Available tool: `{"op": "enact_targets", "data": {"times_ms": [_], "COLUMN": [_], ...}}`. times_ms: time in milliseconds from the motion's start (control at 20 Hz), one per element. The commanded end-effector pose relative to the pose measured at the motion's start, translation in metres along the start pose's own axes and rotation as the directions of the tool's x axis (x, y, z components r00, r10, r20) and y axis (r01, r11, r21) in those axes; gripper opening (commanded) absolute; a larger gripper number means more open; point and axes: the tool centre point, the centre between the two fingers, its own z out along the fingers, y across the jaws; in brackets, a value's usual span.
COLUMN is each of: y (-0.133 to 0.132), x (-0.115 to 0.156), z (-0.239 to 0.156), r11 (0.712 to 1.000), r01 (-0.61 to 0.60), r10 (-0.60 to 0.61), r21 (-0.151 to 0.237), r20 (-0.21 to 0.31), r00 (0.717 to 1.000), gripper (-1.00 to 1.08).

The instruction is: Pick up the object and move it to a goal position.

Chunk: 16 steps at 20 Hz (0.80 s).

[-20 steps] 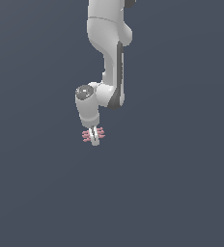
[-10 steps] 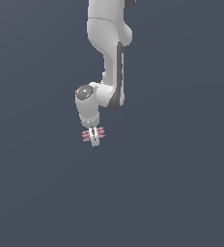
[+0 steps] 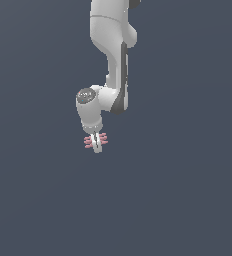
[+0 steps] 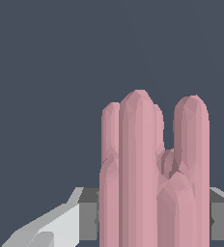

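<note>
In the exterior view the arm (image 3: 110, 45) reaches down from the top edge, a little to the exterior view's left of centre. The gripper (image 3: 97, 142) hangs at its lower end, pointing downward. The object (image 3: 96, 141) sits between the fingers, its bars sticking out on both sides, towards the exterior view's left and right. In the wrist view the object (image 4: 147, 178) stands directly in front of the camera, with 1 finger (image 4: 61, 224) on each side, touching it.
</note>
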Motion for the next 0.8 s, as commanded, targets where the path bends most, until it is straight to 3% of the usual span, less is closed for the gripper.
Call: {"op": "enact_targets", "data": {"times_ms": [0,750], "y": [-0.008,-0.066], "x": [0.004,0.033], "z": [-0.007,-0.05], "r11": [1.0,1.0], "r01": [0.0,0.0], "r10": [0.0,0.0], "r21": [0.0,-0.001], "r20": [-0.001,-0.001], "r00": [1.0,1.0], "gripper": [-1.0,-1.0]}}
